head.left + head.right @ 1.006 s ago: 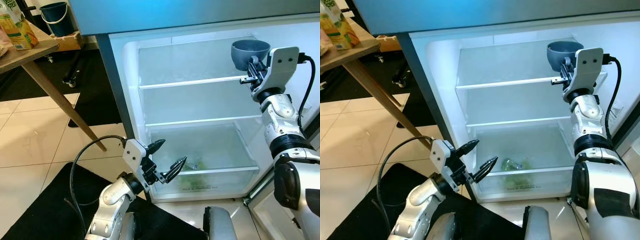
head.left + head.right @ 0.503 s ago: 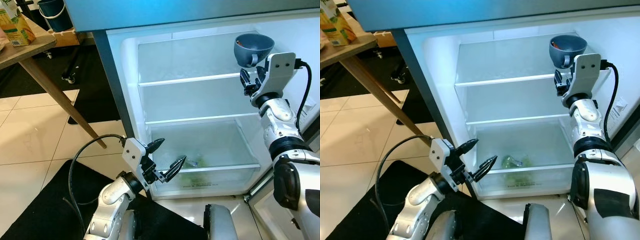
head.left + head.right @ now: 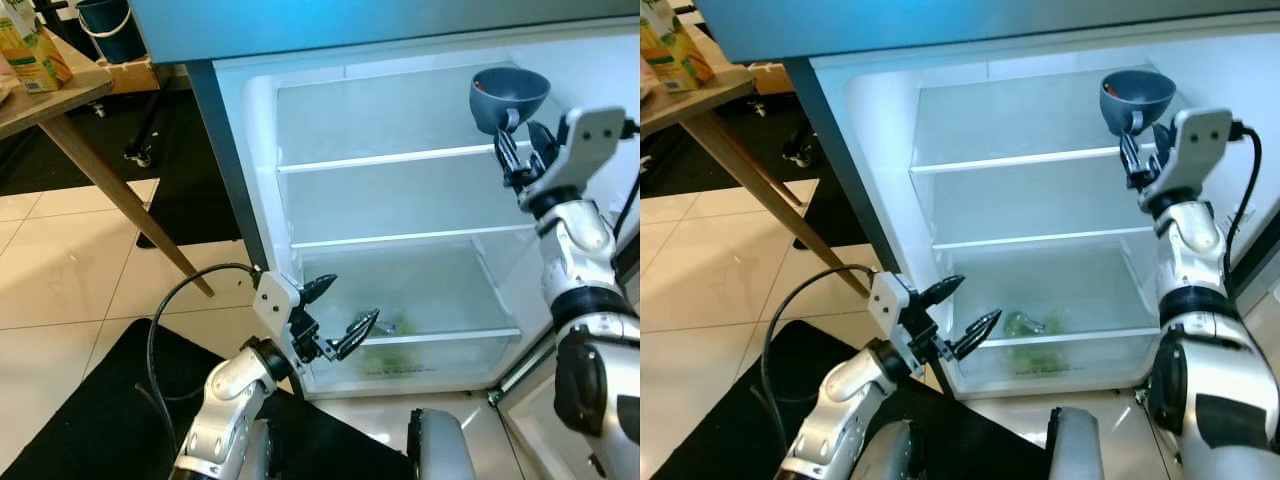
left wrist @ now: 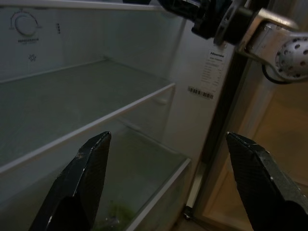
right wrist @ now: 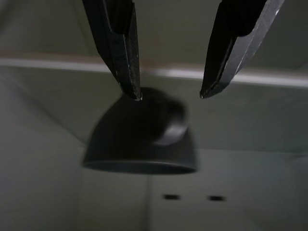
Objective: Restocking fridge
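Observation:
A blue-grey bowl [image 3: 509, 97] with a small handle stands at the right end of the open fridge's top shelf [image 3: 380, 160]. My right gripper [image 3: 522, 150] hangs open just in front of and below it, not touching; in the right wrist view the bowl [image 5: 139, 139] lies beyond the spread fingertips [image 5: 127, 72]. My left gripper [image 3: 350, 302] is open and empty, low in front of the fridge at the level of the bottom drawer. Some green produce [image 3: 1025, 325] lies in that drawer.
A wooden table [image 3: 60, 100] with a juice carton [image 3: 30, 50] stands at the left, one leg slanting toward the fridge. A dark bucket [image 3: 105, 30] sits behind it. A black mat [image 3: 80, 420] lies underfoot. The middle shelf [image 3: 400, 238] is bare.
My right gripper has let go of the bowl and drawn back to the right, leaving it on the top shelf. The left gripper has shifted slightly right.

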`<state>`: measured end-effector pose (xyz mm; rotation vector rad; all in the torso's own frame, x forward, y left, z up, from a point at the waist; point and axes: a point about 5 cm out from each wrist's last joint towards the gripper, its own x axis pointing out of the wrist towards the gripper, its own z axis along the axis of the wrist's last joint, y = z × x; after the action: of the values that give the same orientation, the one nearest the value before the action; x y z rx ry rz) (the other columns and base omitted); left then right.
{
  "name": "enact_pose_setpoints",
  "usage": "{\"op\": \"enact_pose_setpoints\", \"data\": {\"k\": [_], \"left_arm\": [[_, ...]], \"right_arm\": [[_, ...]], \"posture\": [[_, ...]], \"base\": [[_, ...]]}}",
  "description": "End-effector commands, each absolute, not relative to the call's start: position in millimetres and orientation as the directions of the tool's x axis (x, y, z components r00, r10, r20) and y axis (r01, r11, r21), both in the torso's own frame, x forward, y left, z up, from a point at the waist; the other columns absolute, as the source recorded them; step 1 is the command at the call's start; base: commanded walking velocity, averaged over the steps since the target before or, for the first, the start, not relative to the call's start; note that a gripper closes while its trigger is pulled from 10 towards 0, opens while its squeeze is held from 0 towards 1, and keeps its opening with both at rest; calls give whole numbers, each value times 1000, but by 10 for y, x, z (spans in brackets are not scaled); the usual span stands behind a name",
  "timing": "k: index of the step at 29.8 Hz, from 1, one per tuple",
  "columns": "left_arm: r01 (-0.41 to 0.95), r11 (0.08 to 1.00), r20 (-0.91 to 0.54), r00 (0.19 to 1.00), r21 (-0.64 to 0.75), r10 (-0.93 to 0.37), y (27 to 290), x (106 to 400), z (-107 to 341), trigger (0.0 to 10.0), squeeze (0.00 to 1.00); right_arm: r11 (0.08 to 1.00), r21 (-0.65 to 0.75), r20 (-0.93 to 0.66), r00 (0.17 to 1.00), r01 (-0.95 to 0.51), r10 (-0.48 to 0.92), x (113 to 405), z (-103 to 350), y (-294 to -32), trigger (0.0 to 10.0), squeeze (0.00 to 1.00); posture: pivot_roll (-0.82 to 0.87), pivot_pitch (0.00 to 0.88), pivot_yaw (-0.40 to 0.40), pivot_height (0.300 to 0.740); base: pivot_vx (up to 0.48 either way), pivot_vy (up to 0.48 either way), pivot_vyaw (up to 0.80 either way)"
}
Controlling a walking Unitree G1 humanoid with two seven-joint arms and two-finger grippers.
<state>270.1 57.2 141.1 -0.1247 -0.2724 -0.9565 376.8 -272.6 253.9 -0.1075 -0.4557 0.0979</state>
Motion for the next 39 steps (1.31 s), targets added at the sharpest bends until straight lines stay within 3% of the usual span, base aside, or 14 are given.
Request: {"op": "enact_pose_setpoints", "data": {"k": [1,6,13,21,27,39], "left_arm": [[820,572,274,547,11,-791,595,2703,1365,10000,0],[827,562,272,538,14,-798,570,2747,1354,10000,0],[830,558,236,538,19,-809,558,2830,1304,10000,0],[832,554,167,548,-10,-820,616,2890,1100,10000,0],[816,575,102,579,-69,-809,645,2886,851,10000,0],[826,557,114,563,-84,-819,565,2883,795,10000,0]], "right_arm": [[984,-142,450,878,-111,164,3731,2524,-2694,10000,0],[967,-150,432,866,-206,252,3536,2321,-2720,10000,0],[964,-97,403,875,-249,266,3299,2088,-2806,10000,0],[933,-42,313,882,-358,353,3111,1811,-2595,10000,0],[920,-18,273,884,-390,380,3062,1711,-2473,10000,0],[912,-9,246,883,-410,399,3058,1735,-2400,10000,0]], "posture": [[16,158,103,566],[-12,133,107,566],[-42,102,111,566],[-95,69,113,566],[-117,48,103,590],[-132,37,89,624]], "base": [[0,0,0],[0,0,0],[0,0,0],[0,0,0],[0,0,0],[0,0,0]]}}
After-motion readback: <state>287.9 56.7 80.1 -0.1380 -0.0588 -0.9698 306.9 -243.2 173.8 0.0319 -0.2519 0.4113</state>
